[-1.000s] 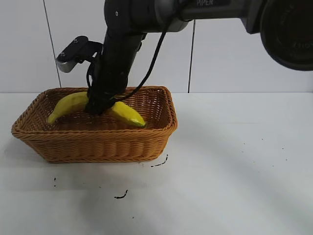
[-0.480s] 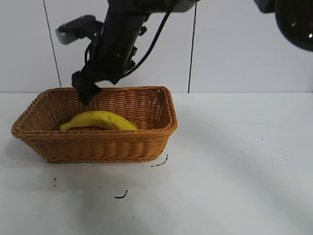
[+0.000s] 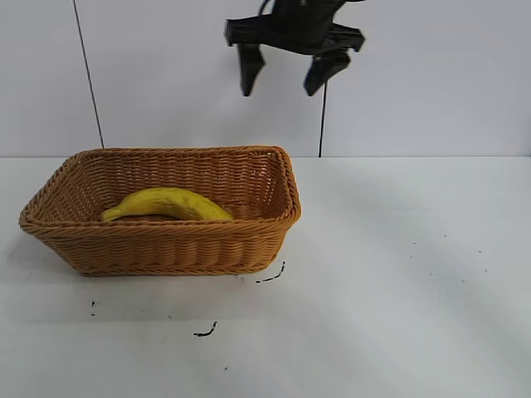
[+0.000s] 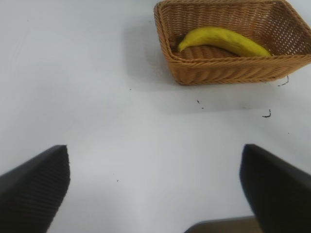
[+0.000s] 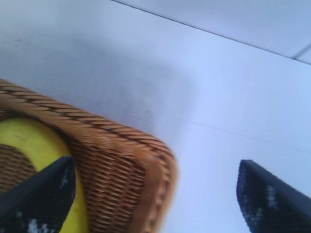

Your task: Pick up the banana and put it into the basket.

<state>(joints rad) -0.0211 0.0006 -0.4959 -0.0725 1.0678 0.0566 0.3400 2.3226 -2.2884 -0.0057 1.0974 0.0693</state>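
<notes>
The yellow banana (image 3: pixel 170 203) lies flat inside the woven wicker basket (image 3: pixel 166 249) on the left of the white table. My right gripper (image 3: pixel 279 89) is open and empty, high above the basket's right end, well clear of the rim. In the right wrist view the gripper (image 5: pixel 158 199) frames the basket's corner (image 5: pixel 121 160) with the banana (image 5: pixel 34 145) beside one finger. My left gripper (image 4: pixel 155 189) is open and empty, far from the basket (image 4: pixel 228 73), looking across bare table at the banana (image 4: pixel 223 40). The left gripper does not show in the exterior view.
Small black marks (image 3: pixel 206 332) dot the white table in front of the basket, another (image 3: pixel 272 275) at its right front corner. A white wall with dark vertical seams (image 3: pixel 87 75) stands behind. A brownish edge (image 4: pixel 223 227) shows under the left gripper.
My right gripper let go of the banana, which settled flat in the basket. The gripper then rose and moved right, from inside the basket to high above its right end.
</notes>
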